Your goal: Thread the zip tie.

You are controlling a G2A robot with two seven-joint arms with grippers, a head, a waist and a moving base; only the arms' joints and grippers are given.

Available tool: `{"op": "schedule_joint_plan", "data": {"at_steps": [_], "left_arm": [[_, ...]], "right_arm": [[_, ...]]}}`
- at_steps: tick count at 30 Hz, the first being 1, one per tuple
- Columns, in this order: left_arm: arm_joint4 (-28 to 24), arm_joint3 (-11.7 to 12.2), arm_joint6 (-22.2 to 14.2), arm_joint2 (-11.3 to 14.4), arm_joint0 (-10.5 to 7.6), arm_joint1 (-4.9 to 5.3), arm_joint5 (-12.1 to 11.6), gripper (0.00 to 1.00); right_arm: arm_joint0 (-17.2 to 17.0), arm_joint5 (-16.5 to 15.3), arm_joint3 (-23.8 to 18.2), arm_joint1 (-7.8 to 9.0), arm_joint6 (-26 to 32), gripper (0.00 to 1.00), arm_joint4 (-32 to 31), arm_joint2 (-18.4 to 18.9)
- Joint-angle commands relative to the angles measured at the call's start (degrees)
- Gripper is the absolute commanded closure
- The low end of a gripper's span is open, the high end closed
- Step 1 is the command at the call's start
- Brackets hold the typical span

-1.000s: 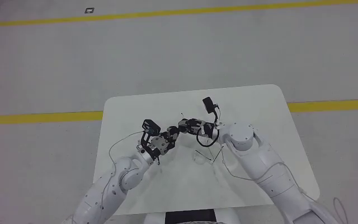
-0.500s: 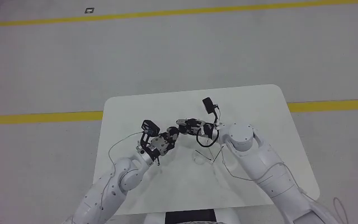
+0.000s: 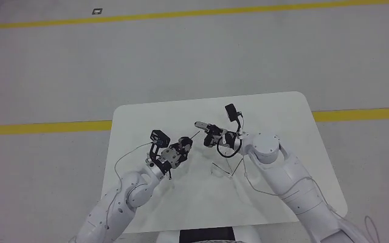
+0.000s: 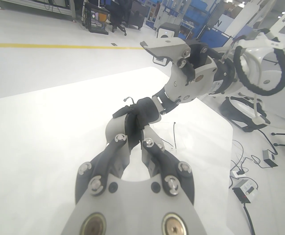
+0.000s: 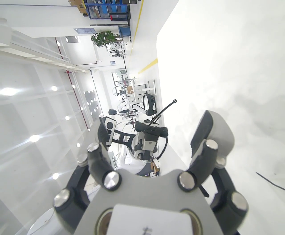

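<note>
Notably right wrist view shows right tool [image 5: 157, 123] spread; left tool [image 4: 133, 116] clamps zip tie [image 5: 167, 108].

Pale grey floor [image 3: 182, 54] lies all around my white counter [image 3: 273, 115] with its rounded corners. Two yellow stripes cross the floor: the far one [image 3: 182, 13] runs clear across, and the near one [image 3: 55, 127] meets the counter on both sides. A small dark tag [image 3: 97, 11] sits just by the far stripe. Past my left wrist there are blue racks [image 4: 196, 12] and black office chairs [image 4: 119, 24] along the hall, with a grey box [image 4: 245, 191] and dark cables [image 4: 249, 219] on the floor beside the counter. Past my right wrist I see a potted plant [image 5: 103, 37], white panelling and round lamps [image 5: 34, 138] glaring bright.
</note>
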Motion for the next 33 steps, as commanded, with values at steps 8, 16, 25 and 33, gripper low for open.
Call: {"op": "schedule_joint_plan", "data": {"at_steps": [8,16,25,33], "left_arm": [[-3.6,-1.5,0.5,-1.1,0.72,0.51,0.0,1.00],[-8.8,-3.3,1.0,-1.8,1.50,1.63,0.0,1.00],[-11.9,-5.0,1.0,-1.0,1.59,3.05,0.0,1.00],[-13.4,-5.2,2.0,0.4,0.82,4.21,0.0,1.00]], "right_arm": [[-0.8,-1.4,0.7,0.17,-1.2,0.00,2.4,1.5],[-1.8,-6.7,3.9,0.40,2.3,0.00,10.3,4.6],[-1.9,-6.8,3.8,0.39,2.1,0.00,10.4,4.6],[-0.4,-14.9,10.1,-0.92,6.9,0.00,21.9,2.5]]}}
